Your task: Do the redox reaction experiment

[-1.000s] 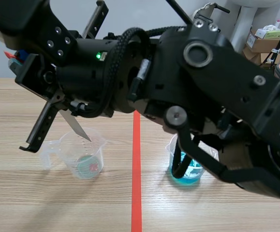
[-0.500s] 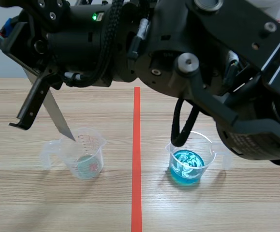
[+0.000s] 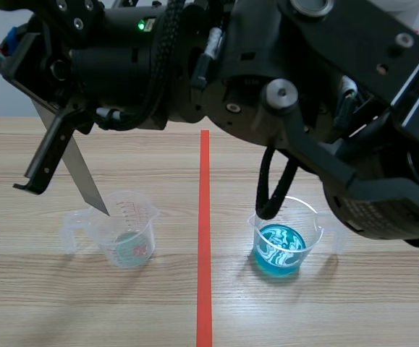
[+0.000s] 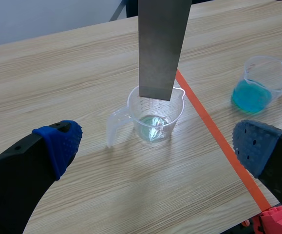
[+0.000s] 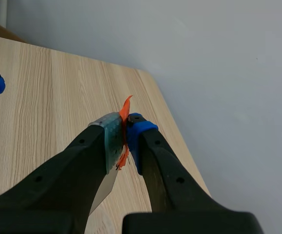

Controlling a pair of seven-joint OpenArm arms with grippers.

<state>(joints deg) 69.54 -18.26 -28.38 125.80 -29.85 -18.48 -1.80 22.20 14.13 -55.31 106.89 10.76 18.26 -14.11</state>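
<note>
My right arm reaches across from the right, and its gripper (image 3: 22, 69) is shut on a grey metal strip (image 3: 82, 173) with an orange-tagged top end. The strip hangs slanted, its lower end just over the rim of a clear beaker (image 3: 128, 231) holding a little pale liquid. In the right wrist view the gripper (image 5: 124, 139) pinches the strip (image 5: 104, 187). The left wrist view has the strip (image 4: 161, 48) above the clear beaker (image 4: 155, 117), ahead of my open left gripper (image 4: 156, 144). A second beaker (image 3: 285, 242) of blue liquid stands right of the tape line.
An orange-red tape line (image 3: 204, 246) runs down the table between the two beakers. Cardboard boxes (image 3: 397, 61) stand beyond the table at the back right. The right arm's bulk fills the space above both beakers.
The right arm rose and drew the strip up out of the clear beaker; its tip now hangs at the rim. The blue beaker came into full view.
</note>
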